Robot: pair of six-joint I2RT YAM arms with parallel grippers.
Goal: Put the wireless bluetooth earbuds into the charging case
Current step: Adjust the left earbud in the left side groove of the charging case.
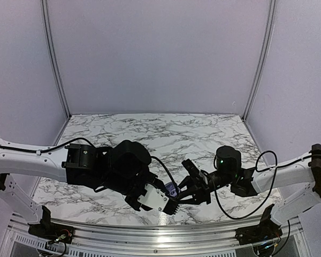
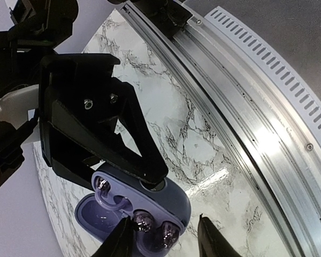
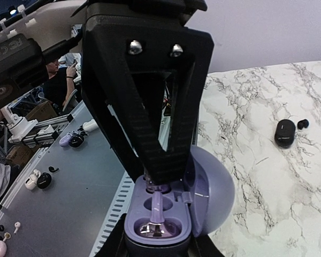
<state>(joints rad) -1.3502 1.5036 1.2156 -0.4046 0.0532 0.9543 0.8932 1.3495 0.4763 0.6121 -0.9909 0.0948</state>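
Observation:
The purple charging case is held open above the table's near edge. My right gripper is shut on its base, and in the right wrist view its fingers clamp the base from both sides. A shiny earbud sits in the near socket. Another earbud sits in the far socket, right under a left fingertip. My left gripper is open. In the left wrist view its fingers straddle the case end, with glossy earbuds between them.
A black oval case and a small black bud lie on the marble table further off. The aluminium rail runs along the near edge just below the grippers. Grey walls enclose the table.

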